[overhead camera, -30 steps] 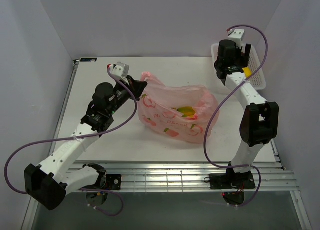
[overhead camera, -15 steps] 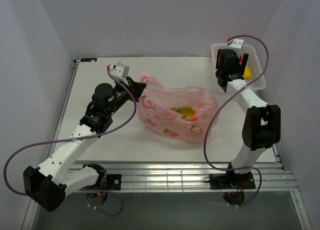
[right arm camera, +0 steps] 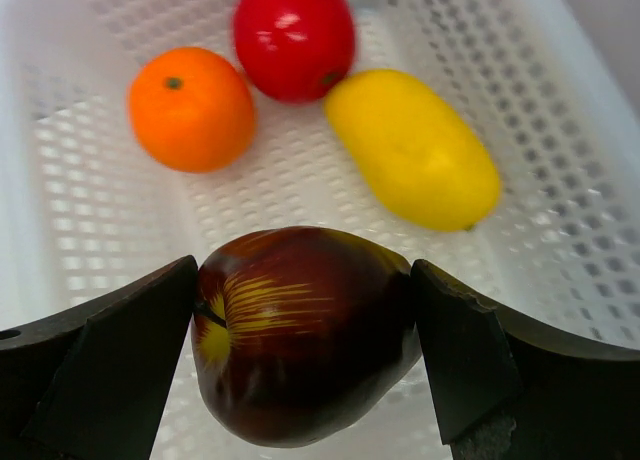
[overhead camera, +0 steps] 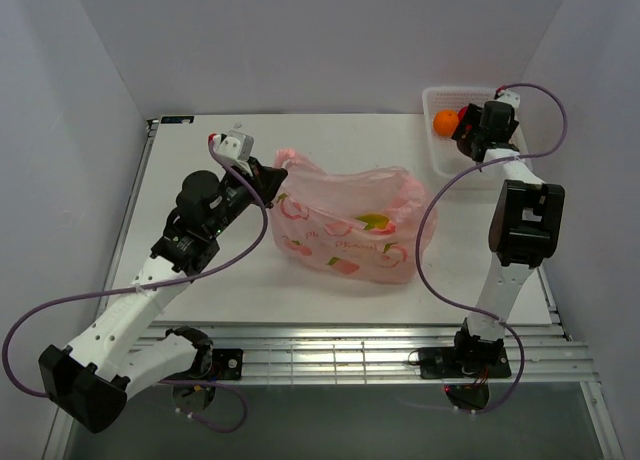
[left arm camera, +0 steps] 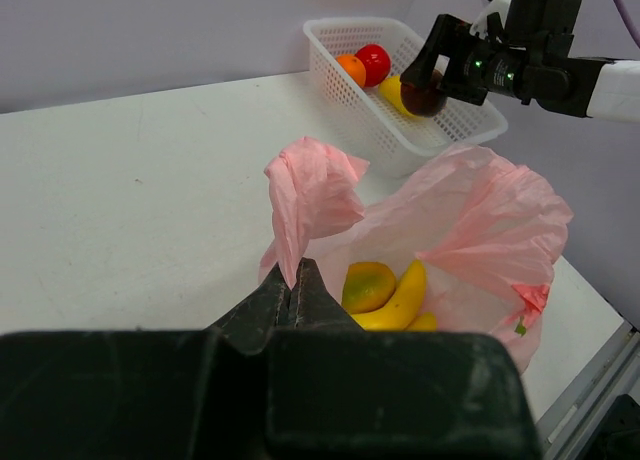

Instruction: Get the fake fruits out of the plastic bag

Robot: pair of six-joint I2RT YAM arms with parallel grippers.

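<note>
The left gripper (left arm camera: 295,292), jaws shut on the thin pink peach-print plastic bag (overhead camera: 350,230) at the desk (overhead camera: 190,180) middle, may slip, collapsing it over the yellow plastic banana (left arm camera: 395,300). At the far right corner, the right gripper (right arm camera: 305,320) clamps a dark-red plastic fruit (left arm camera: 425,95) above the white lattice basket (right arm camera: 560,180).

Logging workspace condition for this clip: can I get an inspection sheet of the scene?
Surface: white table.
Job's things: bag open, banana and orange-green fruit inside; orange, red fruit, yellow fruit in basket.
Clutter: nothing seen.
Grippers: left gripper, jaws shut on bag handle; right gripper, jaws shut on dark apple over basket.
Cables: purple cables loop off both arms, one beside bag.
Surroundings: plain pale walls.
</note>
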